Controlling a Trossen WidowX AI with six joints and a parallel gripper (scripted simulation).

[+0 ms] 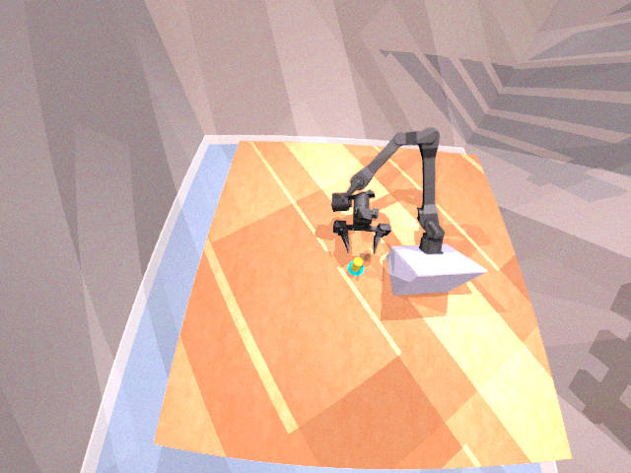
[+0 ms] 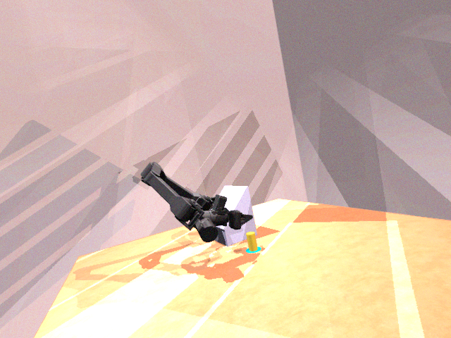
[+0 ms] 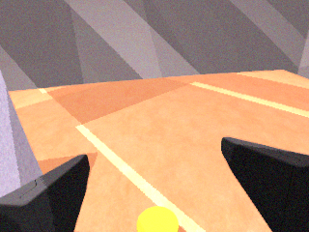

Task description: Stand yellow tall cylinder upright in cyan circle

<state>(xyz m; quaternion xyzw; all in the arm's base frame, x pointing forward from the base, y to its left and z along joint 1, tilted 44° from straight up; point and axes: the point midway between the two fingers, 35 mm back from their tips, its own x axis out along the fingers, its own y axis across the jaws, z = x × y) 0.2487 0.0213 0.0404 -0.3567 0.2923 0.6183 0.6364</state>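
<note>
The yellow tall cylinder [image 1: 358, 263] [image 2: 251, 241] [image 3: 157, 221] stands upright on the cyan circle [image 1: 351, 272] [image 2: 258, 249], whose rim shows around its base. Only the cylinder's top shows at the bottom edge of the wrist view, and the circle is out of that view. My gripper [image 1: 362, 251] [image 2: 251, 217] [image 3: 155, 153] is open wide and empty. It is clear of the cylinder, a little higher and back from it, with the fingers pointing out over it.
A pale lilac block with slanted sides [image 1: 433, 269] [image 2: 243, 200] [image 3: 12, 150] stands close to the cylinder, on the arm-base side; the arm's base sits at it. The orange tabletop [image 1: 264, 305] [image 2: 328, 284] carries pale stripes and shadows.
</note>
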